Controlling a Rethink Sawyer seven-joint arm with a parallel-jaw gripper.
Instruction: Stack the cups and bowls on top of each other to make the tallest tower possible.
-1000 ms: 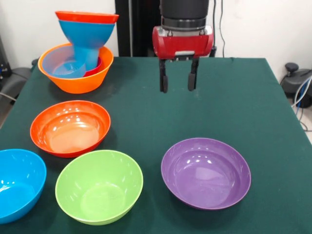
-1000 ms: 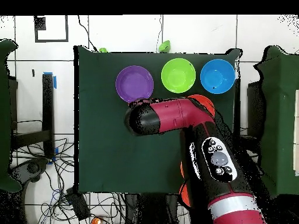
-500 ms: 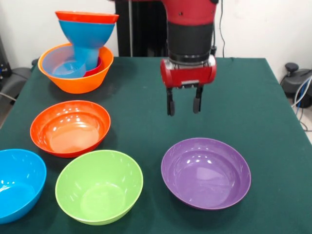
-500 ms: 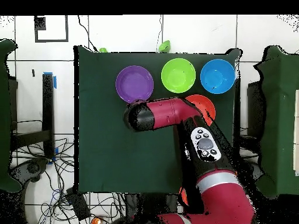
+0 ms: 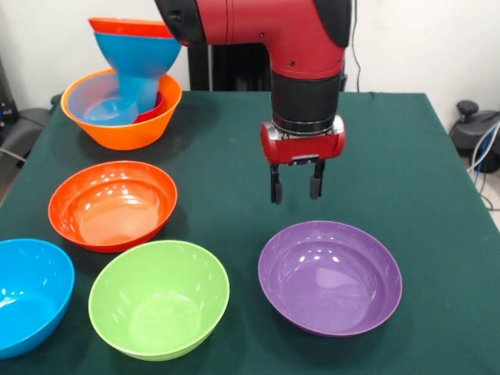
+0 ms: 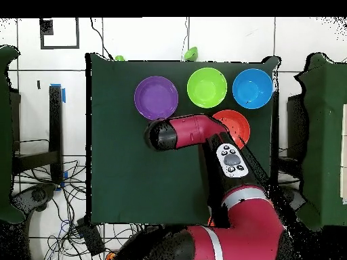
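My gripper point(image 5: 294, 190) hangs open and empty just above the cloth, a little behind the purple bowl point(image 5: 330, 275). The lime green bowl point(image 5: 158, 298), the red-orange bowl point(image 5: 112, 205) and a blue bowl point(image 5: 27, 295) stand upright at the front left. At the back left an orange bowl point(image 5: 121, 129) holds a light-blue tumbler point(image 5: 100, 105) on its side, a small red cup point(image 5: 156, 109), and a raised blue bowl point(image 5: 139, 55) with a red-orange bowl point(image 5: 129, 26) nested on top. In the overhead view the arm's end point(image 6: 161, 135) hides the gripper beside the purple bowl point(image 6: 156, 97).
The green-clothed table point(image 5: 414, 156) has open cloth on its right half and behind the gripper. In the overhead view the lime green bowl point(image 6: 207, 87) and blue bowl point(image 6: 252, 88) line the far edge. The arm partly covers the red-orange bowl point(image 6: 236, 124).
The gripper has come down and moved toward the purple bowl, staying open. More of the red arm now shows above it. The bowls and cups have not moved.
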